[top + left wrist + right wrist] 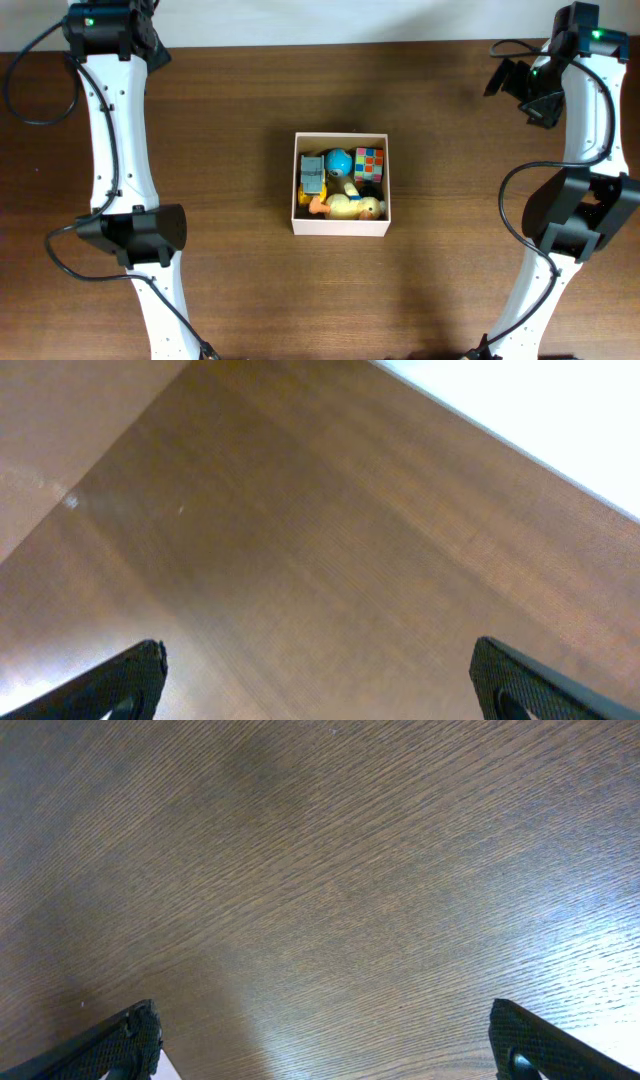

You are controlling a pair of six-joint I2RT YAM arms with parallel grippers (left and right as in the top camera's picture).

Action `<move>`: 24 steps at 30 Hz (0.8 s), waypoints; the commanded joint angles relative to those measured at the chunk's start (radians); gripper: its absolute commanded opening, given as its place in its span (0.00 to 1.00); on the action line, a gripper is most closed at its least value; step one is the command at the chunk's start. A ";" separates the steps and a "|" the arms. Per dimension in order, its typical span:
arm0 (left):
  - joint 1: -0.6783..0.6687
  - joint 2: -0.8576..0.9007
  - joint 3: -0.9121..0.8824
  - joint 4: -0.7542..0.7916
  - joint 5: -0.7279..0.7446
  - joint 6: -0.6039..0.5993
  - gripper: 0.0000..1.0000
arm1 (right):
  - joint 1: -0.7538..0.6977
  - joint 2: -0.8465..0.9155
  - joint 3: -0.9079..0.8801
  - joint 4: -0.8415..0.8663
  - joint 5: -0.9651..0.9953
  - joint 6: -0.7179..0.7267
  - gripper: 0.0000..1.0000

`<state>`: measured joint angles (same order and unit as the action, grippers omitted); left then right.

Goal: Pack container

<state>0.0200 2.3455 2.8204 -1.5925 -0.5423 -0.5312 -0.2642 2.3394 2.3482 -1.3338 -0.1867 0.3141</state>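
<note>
The container [340, 226] sits in the middle of the surface [220, 130], holding a yellow duck [352, 207], a colour cube [369, 164] and a blue ball [338, 161]. Well away from it, the left gripper [318, 660] and right gripper [325, 1020] both gape wide, empty.

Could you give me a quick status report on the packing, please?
Left gripper open, empty. Right gripper open, empty. Container upright, toys inside. Nothing in the way.

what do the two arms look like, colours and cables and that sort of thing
The left arm and right arm both have white links joined by bulky black joint housings. Each carries a small green light near its far end, and loose black cables loop alongside. The fingertips are black with a fine textured surface.
</note>
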 commanded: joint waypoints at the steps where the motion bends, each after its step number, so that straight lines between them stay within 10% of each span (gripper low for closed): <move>1: 0.002 -0.004 0.018 -0.059 0.029 0.011 0.99 | 0.000 -0.026 -0.005 0.000 -0.012 0.002 0.99; 13: 0.018 -0.299 -0.068 0.060 0.041 -0.059 0.99 | 0.000 -0.026 -0.005 0.000 -0.012 0.002 0.99; 24: 0.076 -0.862 -0.912 0.590 0.036 -0.059 0.99 | 0.000 -0.026 -0.005 0.000 -0.012 0.002 0.99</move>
<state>0.0948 1.5543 2.1071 -1.0569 -0.5007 -0.5900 -0.2642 2.3394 2.3482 -1.3334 -0.1867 0.3141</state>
